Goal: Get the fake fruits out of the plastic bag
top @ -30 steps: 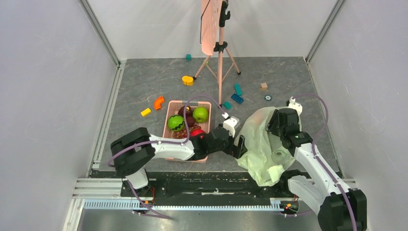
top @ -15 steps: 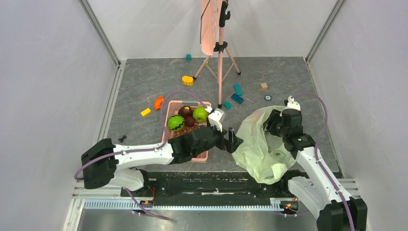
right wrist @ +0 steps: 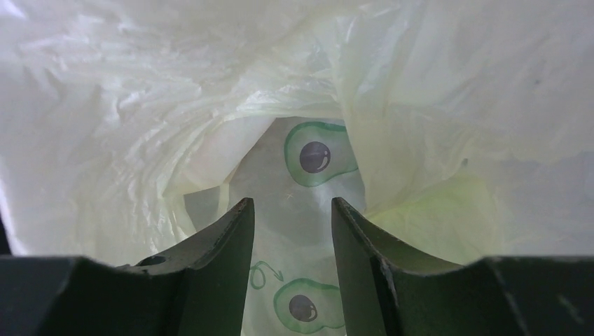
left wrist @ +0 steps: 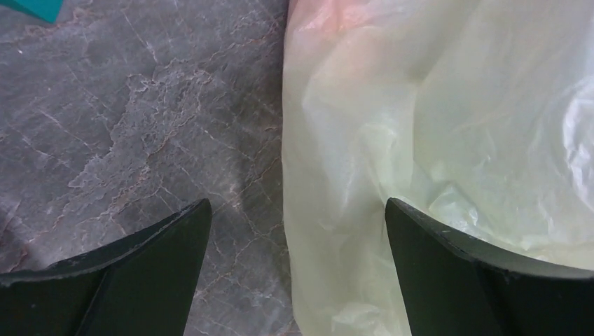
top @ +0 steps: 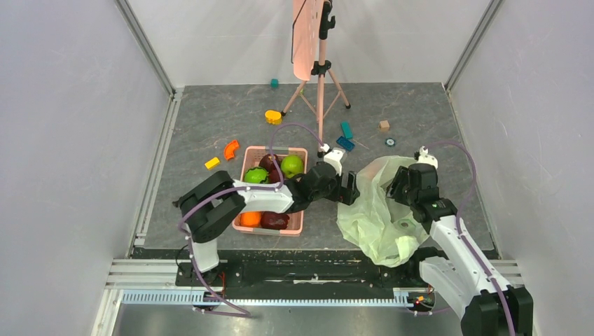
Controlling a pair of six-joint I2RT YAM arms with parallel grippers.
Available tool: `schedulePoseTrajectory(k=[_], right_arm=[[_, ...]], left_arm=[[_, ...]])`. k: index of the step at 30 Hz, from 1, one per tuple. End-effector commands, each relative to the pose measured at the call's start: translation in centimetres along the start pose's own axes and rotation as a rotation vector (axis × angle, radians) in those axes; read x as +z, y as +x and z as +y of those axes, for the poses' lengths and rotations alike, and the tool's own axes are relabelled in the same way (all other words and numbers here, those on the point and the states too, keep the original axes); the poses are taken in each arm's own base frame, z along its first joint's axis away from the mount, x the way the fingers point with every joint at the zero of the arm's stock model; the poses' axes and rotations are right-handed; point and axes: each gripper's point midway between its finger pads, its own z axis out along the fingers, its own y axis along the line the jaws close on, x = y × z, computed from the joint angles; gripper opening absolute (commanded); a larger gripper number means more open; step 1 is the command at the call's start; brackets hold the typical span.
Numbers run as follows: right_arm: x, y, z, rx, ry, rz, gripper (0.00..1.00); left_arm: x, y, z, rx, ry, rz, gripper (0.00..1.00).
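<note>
The pale-green plastic bag (top: 378,213) lies crumpled on the right of the table. The pink basket (top: 302,189) holds a green apple (top: 292,166), a green ball with a zigzag band (top: 256,175), an orange (top: 250,218) and a red fruit (top: 274,220). My left gripper (top: 348,187) is open at the bag's left edge; in the left wrist view the bag's edge (left wrist: 434,126) lies between its fingers (left wrist: 298,210). My right gripper (top: 403,183) is inside the bag's top, fingers (right wrist: 287,210) a little apart, with avocado-printed plastic (right wrist: 319,157) beyond. No fruit shows inside the bag.
A tripod stand (top: 321,77) with a pink board stands at the back. Small toy blocks lie around it: yellow (top: 273,117), orange (top: 230,148), teal (top: 346,129), blue (top: 344,143), tan (top: 384,125). Dark maroon fruits (top: 270,162) sit in the basket. Walls close in left and right.
My left gripper has moved from the bag's near-left side toward the far side along its left edge. The arm no longer covers the basket's front, so the orange and red fruit show.
</note>
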Motion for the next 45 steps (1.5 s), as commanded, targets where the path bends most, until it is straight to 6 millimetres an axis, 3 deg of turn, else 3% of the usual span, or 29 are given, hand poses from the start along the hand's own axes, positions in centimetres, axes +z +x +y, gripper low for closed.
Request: schedulePoseTrajectory(k=[1, 4, 7, 14, 18, 23, 28, 29, 31, 33, 37, 40, 45], right_arm=[[-0.2, -0.7, -0.3, 0.002, 0.015, -0.037, 0.47], [-0.1, -0.5, -0.4, -0.001, 0.015, -0.034, 0.47], [0.0, -0.3, -0.4, 0.0, 0.014, -0.032, 0.47], [0.1, -0.3, 0.0, -0.004, -0.019, -0.045, 0.48], [0.3, -0.2, 0.0, -0.018, -0.019, -0.036, 0.48], [0.6, -0.2, 0.3, -0.026, -0.033, -0.029, 0.48], [0.9, 0.3, 2.3, -0.048, -0.144, 0.002, 0.49], [0.9, 0.6, 3.1, -0.05, -0.188, 0.013, 0.5], [0.9, 1.0, 4.2, -0.048, -0.255, 0.024, 0.5], [0.8, 1.2, 5.5, -0.041, -0.333, 0.029, 0.52], [0.7, 1.2, 6.8, -0.039, -0.42, 0.015, 0.58], [1.0, 1.3, 6.8, -0.037, -0.421, 0.01, 0.64], [1.6, 0.9, 7.5, -0.03, -0.45, -0.01, 0.65]], left_arm=[[1.3, -3.4, -1.7, 0.005, 0.09, -0.069, 1.0], [2.0, -3.8, -2.3, -0.008, 0.142, -0.067, 0.96], [1.9, -4.2, -3.5, -0.011, 0.206, -0.072, 0.8], [-0.3, -3.3, -3.7, -0.041, 0.256, -0.079, 0.18], [-2.2, -2.3, -3.1, -0.062, 0.254, -0.073, 0.02], [-5.3, -1.2, -2.2, -0.079, 0.235, -0.083, 0.02], [-8.4, -1.0, -1.8, -0.074, 0.206, -0.12, 0.05], [-8.9, -1.3, -2.0, -0.073, 0.209, -0.13, 0.2], [-9.3, -1.9, -2.1, -0.066, 0.207, -0.143, 0.39], [-9.1, -3.1, -1.5, -0.053, 0.16, -0.179, 0.66], [-7.9, -5.6, -0.6, -0.049, 0.097, -0.217, 0.87], [-5.4, -7.3, 0.3, -0.097, 0.075, -0.208, 0.9], [-0.8, -7.3, 0.8, -0.149, 0.094, -0.158, 0.91]])
